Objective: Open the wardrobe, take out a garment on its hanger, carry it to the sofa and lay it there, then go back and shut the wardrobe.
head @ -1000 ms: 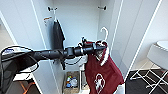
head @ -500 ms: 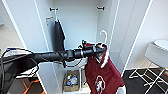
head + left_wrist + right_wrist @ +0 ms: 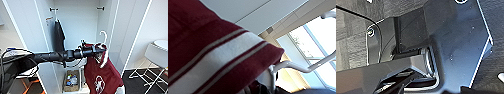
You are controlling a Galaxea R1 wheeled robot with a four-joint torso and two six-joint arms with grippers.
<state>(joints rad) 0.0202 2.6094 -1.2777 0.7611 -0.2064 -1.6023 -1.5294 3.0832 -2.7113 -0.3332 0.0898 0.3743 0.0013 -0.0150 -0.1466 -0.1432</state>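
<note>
Wardrobe (image 3: 82, 30) doors stand open; left pincer (image 3: 98, 50) pinching the hanger (image 3: 104, 47), garment (image 3: 102, 75) dangling just outside the wardrobe. Sofa trip and door-closing remain, I'd judge.

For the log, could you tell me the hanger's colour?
White; the hanger shows best in the head view.

The left arm (image 3: 57, 56) reaches out level across the front, wrist straight
</note>
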